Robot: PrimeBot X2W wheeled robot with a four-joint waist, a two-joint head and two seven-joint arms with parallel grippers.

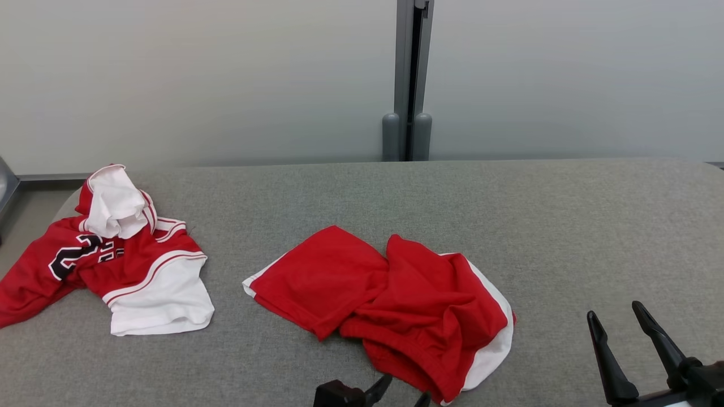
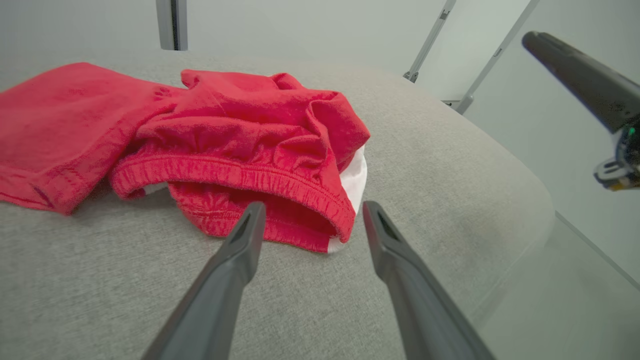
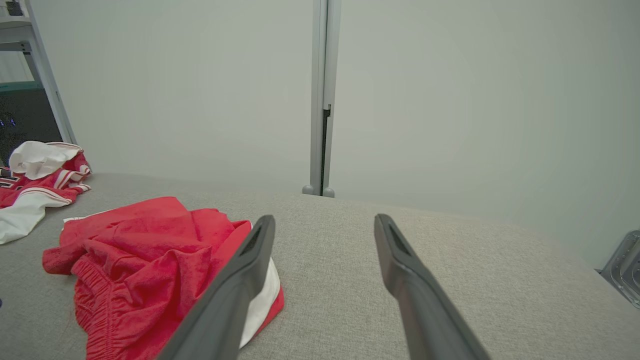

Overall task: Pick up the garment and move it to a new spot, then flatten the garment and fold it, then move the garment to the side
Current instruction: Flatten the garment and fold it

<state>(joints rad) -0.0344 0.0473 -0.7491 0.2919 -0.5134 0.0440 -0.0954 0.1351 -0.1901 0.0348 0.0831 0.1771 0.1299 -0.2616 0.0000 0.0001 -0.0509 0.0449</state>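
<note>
The garment (image 1: 396,299) is a pair of red shorts with white side trim, lying crumpled in the middle of the grey padded table (image 1: 565,226). Its elastic waistband faces me. My left gripper (image 1: 404,390) is open at the bottom edge of the head view, just short of that waistband. In the left wrist view the left gripper (image 2: 314,205) has its fingertips at the waistband of the garment (image 2: 240,135) with nothing between them. My right gripper (image 1: 613,310) is open above bare table, to the right of the garment. The right wrist view shows the right gripper (image 3: 325,218) beside the garment (image 3: 145,250).
A red and white jersey (image 1: 113,260) with dark numbers lies bunched at the table's left end, also seen as the jersey (image 3: 35,185) in the right wrist view. A grey post (image 1: 408,85) stands behind the table. The table's right end drops off to the floor.
</note>
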